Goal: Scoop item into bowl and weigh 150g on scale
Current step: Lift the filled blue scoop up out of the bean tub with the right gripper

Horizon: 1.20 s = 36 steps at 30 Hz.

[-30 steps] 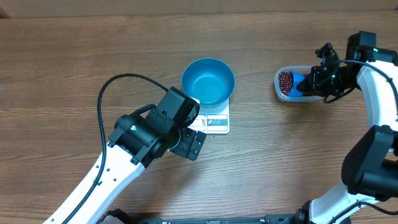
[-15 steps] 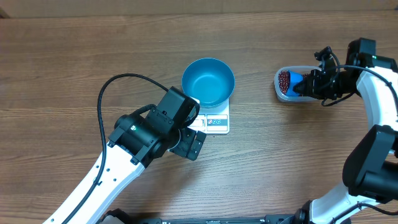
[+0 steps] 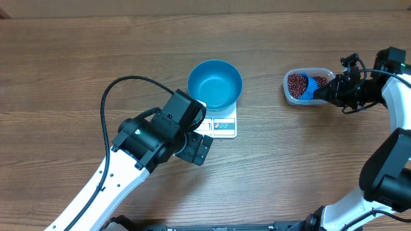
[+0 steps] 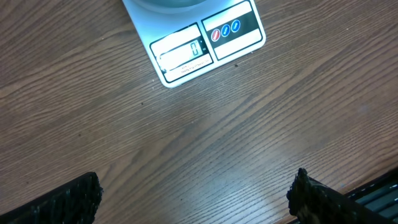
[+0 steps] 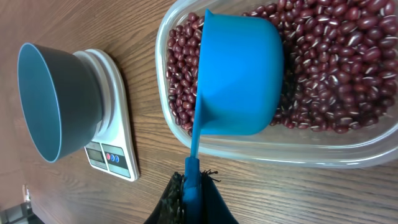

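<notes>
The blue bowl (image 3: 215, 84) (image 5: 57, 99) stands on the white scale (image 3: 221, 124) (image 4: 205, 43) (image 5: 115, 118) at mid-table and holds nothing. Red-brown beans (image 3: 295, 84) (image 5: 339, 74) fill a clear tub (image 3: 307, 85) (image 5: 280, 146) at the right. My right gripper (image 3: 334, 93) (image 5: 193, 180) is shut on the handle of a blue scoop (image 3: 307, 85) (image 5: 239, 74), whose cup lies in the tub on the beans with its mouth turned away. My left gripper (image 3: 200, 149) (image 4: 196, 193) hangs open over bare wood just in front of the scale's display.
A black cable (image 3: 119, 86) loops over the table left of the bowl. The left arm (image 3: 148, 144) reaches in from the bottom left, the right arm (image 3: 392, 128) along the right edge. The table's back edge (image 3: 205, 13) runs along the top.
The right gripper has drawn back to the right, pulling the scoop across the tub, so more beans show at the tub's left end. The left arm has not moved.
</notes>
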Motion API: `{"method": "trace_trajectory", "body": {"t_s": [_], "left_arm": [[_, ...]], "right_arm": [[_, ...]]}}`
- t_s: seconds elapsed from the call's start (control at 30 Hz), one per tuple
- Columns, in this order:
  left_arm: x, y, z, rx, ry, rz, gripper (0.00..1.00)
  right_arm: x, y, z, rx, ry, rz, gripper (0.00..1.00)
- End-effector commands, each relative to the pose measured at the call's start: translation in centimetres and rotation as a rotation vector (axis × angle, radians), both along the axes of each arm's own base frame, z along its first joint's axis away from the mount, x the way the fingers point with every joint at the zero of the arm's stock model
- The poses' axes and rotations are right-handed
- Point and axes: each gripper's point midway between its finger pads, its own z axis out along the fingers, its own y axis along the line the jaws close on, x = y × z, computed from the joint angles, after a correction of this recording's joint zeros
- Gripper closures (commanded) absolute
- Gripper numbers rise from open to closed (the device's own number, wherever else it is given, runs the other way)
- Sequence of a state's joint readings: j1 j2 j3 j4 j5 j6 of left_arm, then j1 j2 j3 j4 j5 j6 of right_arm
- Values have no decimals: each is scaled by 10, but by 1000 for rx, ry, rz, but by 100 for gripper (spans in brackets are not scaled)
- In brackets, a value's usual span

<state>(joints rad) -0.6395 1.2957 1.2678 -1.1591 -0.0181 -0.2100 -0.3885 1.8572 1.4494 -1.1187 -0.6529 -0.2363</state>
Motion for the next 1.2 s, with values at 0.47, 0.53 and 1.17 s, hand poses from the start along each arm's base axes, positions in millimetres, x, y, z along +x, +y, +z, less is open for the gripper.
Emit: {"method": "trace_trajectory", "body": {"t_s": [0.47, 0.53, 1.17], "left_arm": [[0, 0, 8, -28, -16, 16, 0], [0, 0, 8, -28, -16, 16, 1], [0, 0, 8, -28, -16, 16, 0]], "right_arm": [[-7, -21, 10, 202, -41, -114, 96], [-7, -23, 13, 223, -50, -124, 96], [-10, -29, 34, 353, -124, -147, 96]]}}
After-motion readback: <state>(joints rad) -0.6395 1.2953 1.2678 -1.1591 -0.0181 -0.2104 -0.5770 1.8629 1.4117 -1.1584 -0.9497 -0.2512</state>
